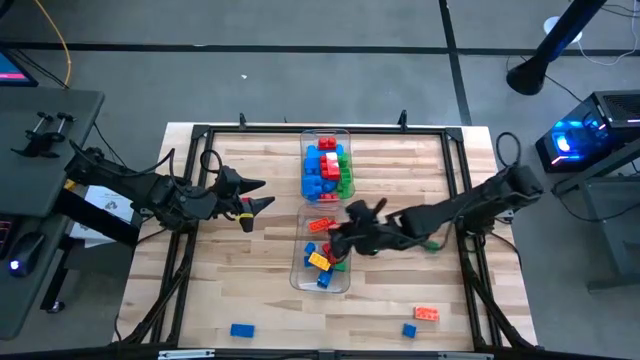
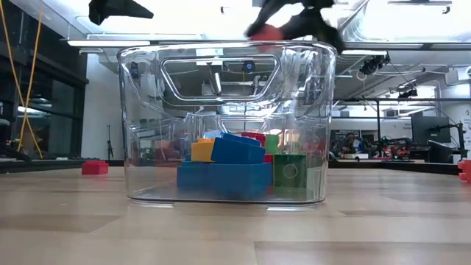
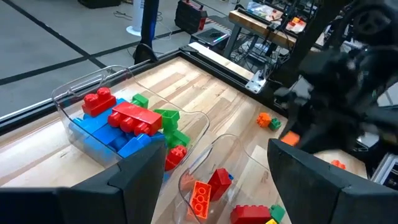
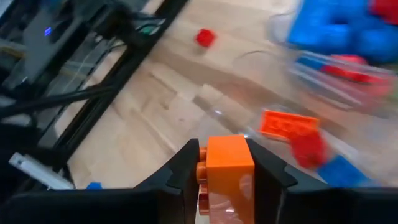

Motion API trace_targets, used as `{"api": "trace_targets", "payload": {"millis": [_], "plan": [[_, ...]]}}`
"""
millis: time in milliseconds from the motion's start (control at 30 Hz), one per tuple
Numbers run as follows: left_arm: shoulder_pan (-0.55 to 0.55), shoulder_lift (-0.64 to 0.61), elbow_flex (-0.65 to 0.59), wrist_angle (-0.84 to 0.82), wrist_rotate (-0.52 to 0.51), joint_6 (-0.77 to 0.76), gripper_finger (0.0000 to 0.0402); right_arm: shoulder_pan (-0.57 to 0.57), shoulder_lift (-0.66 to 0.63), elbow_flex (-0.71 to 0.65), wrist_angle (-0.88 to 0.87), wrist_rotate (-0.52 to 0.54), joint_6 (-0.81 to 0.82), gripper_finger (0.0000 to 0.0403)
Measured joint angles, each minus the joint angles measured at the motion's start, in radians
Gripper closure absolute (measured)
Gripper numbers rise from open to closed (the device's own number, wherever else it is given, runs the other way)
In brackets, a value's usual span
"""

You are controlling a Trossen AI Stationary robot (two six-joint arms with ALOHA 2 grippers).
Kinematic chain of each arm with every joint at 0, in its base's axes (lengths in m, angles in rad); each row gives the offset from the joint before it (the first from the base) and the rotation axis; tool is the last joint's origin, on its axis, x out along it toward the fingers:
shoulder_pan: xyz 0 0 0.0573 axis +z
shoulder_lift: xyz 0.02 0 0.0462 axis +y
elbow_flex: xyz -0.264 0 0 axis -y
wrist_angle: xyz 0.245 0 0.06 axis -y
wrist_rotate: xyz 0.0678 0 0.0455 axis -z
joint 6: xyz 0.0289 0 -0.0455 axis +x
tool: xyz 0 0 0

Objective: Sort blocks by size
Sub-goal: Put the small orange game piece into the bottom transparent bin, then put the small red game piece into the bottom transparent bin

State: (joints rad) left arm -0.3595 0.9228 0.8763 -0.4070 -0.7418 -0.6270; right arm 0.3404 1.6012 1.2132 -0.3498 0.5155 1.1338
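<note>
Two clear bins stand mid-table. The far bin holds larger blue, red and green blocks. The near bin holds smaller orange, red, blue and yellow blocks. My right gripper hangs above the near bin, shut on a small orange block. My left gripper stays open in the air left of the bins, with nothing between its fingers. In the left wrist view the right arm shows blurred beyond the bins. My right gripper pinches the orange block's two opposite sides between its two fingers. The fingers slant downward from the table's right side. The block is lifted clear, above the near bin's open top.
Loose blocks lie on the table: a blue one near the front left, a blue one and an orange one at the front right, a green one under the right arm. A black frame borders the table.
</note>
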Motion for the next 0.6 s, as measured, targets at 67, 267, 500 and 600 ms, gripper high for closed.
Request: {"api": "trace_targets", "payload": {"millis": [67, 267, 500, 600], "plan": [[0.000, 0.000, 0.000, 0.001, 0.003, -0.009, 0.0135, -0.012, 0.041, 0.013, 0.064, -0.034, -0.061, 0.0299], [-0.002, 0.000, 0.000, 0.000, 0.028, -0.008, 0.0135, -0.035, 0.121, 0.081, 0.045, -0.087, -0.149, 0.0228], [-0.002, 0.000, 0.000, -0.001, 0.050, 0.002, 0.0135, -0.053, 0.118, 0.120, -0.038, -0.117, -0.173, 0.0152], [0.011, 0.000, 0.000, -0.003, 0.066, -0.017, 0.0135, -0.053, 0.092, 0.144, -0.067, -0.131, -0.196, 0.0146]]}}
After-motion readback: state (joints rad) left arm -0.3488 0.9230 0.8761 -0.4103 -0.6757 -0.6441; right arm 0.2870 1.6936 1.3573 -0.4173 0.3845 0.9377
